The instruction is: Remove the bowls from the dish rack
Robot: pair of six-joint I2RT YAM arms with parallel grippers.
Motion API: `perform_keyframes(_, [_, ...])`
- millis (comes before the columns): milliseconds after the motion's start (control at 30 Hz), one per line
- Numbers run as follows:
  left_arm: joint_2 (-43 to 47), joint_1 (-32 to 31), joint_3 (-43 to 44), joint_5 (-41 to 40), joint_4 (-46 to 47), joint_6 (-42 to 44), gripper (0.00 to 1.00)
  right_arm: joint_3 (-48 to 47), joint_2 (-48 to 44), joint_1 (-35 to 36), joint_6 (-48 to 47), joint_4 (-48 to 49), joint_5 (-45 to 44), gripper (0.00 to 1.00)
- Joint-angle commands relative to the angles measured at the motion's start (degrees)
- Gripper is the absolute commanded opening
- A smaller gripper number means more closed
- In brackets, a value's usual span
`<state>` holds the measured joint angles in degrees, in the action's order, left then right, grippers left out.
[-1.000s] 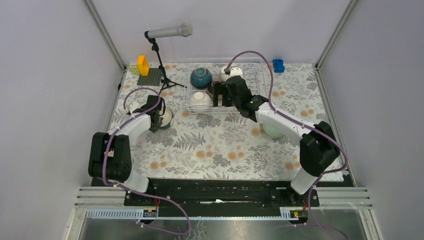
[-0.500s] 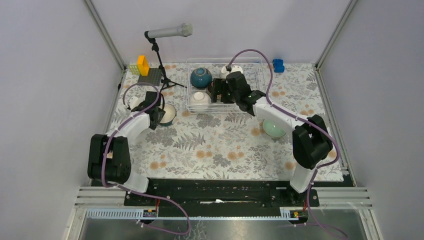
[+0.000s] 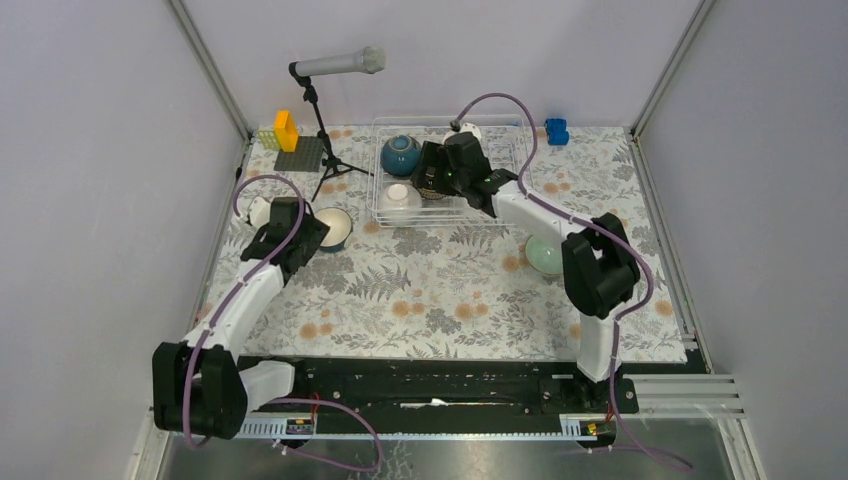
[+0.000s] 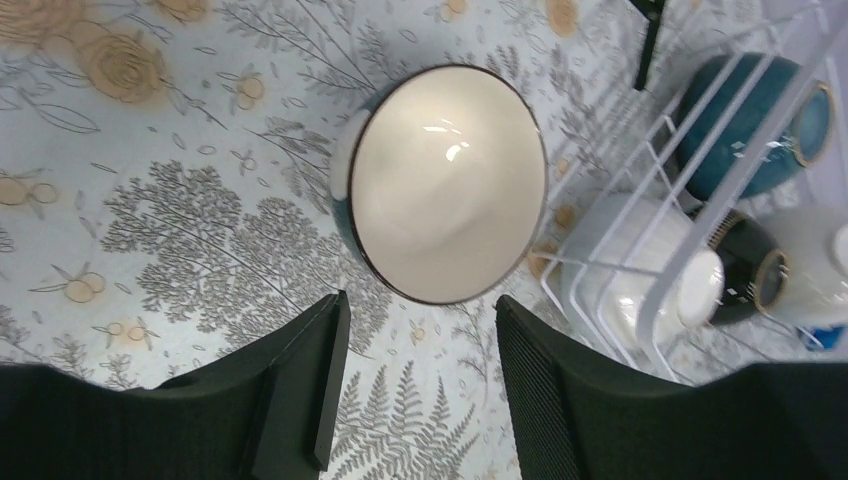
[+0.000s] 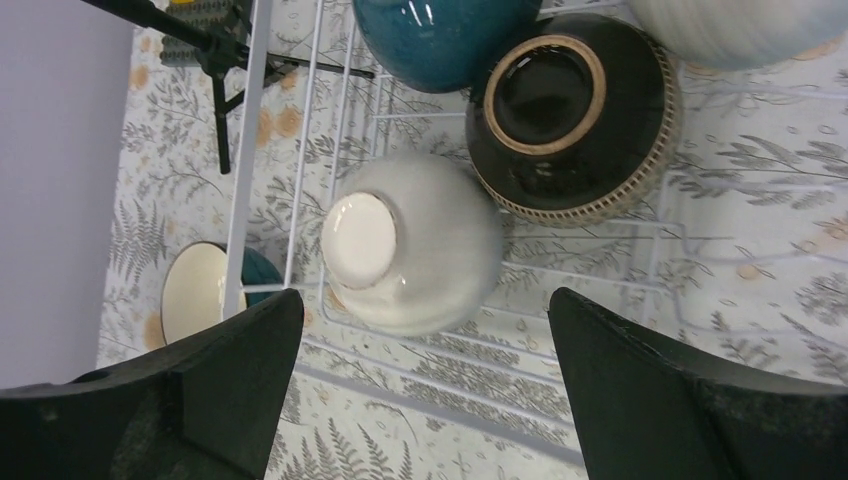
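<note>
A teal bowl with a cream inside [image 4: 445,180] [image 3: 334,228] stands upright on the patterned cloth, left of the dish rack [image 3: 420,223]. My left gripper [image 4: 420,390] [image 3: 308,237] is open just short of it, touching nothing. Inside the rack lie an upturned white bowl [image 5: 415,245] [image 3: 399,198], a dark brown bowl [image 5: 570,115], a teal bowl [image 5: 440,35] [image 3: 400,153] and another white bowl [image 5: 730,25]. My right gripper [image 5: 425,400] [image 3: 435,178] hangs wide open over the rack, above the white bowl. A mint bowl [image 3: 545,257] sits on the cloth, partly under the right arm.
A microphone on a tripod stand [image 3: 325,110] rises left of the rack. Left of it lies a grey baseplate [image 3: 298,152] with yellow bricks. A blue brick [image 3: 556,130] sits at the back right. Walls close in both sides.
My left gripper opened, let go of the teal bowl on the cloth and drew back. My right gripper moved farther back and left over the rack, staying open.
</note>
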<state>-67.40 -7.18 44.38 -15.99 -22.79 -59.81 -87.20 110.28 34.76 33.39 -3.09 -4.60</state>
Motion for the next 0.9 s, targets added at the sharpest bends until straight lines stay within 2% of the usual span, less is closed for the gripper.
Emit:
perform_keyframes(0, [6.2, -0.3, -3.2, 5.7, 6.7, 1.3, 0.59, -6.2, 4.3, -0.2, 3.9, 1.4, 2.5, 1.00])
perform_keyframes(100, [9.4, -0.3, -7.1, 11.2, 14.9, 2.7, 0.62, -8.4, 6.9, -0.2, 5.4, 1.2, 3.3, 1.00])
perform_keyframes(233, [10.5, -0.4, -10.5, 22.2, 27.8, 7.4, 0.74, -12.2, 10.4, -0.2, 7.5, -1.4, 3.4, 1.00])
perform_keyframes(333, [8.9, -0.5, -11.2, 29.3, 34.2, 10.4, 0.86, -13.9, 12.6, -0.5, 9.0, -2.4, 4.4, 1.00])
perform_keyframes(400, [7.2, -0.6, -10.8, 30.2, 34.9, 10.7, 0.93, -14.2, 13.7, -0.9, 10.1, -2.4, 5.8, 1.00])
perform_keyframes(500, [5.1, -0.7, -10.8, 31.7, 37.5, 11.2, 0.98, -14.6, 14.8, -1.6, 9.7, -2.2, 7.6, 1.00])
perform_keyframes(600, [2.7, -0.8, -10.0, 32.5, 39.9, 12.5, 0.99, -14.9, 16.0, -2.2, 8.2, -2.2, 10.4, 1.00])
perform_keyframes(867, [-2.8, -0.8, -4.7, 30.3, 38.3, 17.5, 0.98, -16.0, 19.1, -3.1, 8.7, -4.1, 15.5, 1.00])
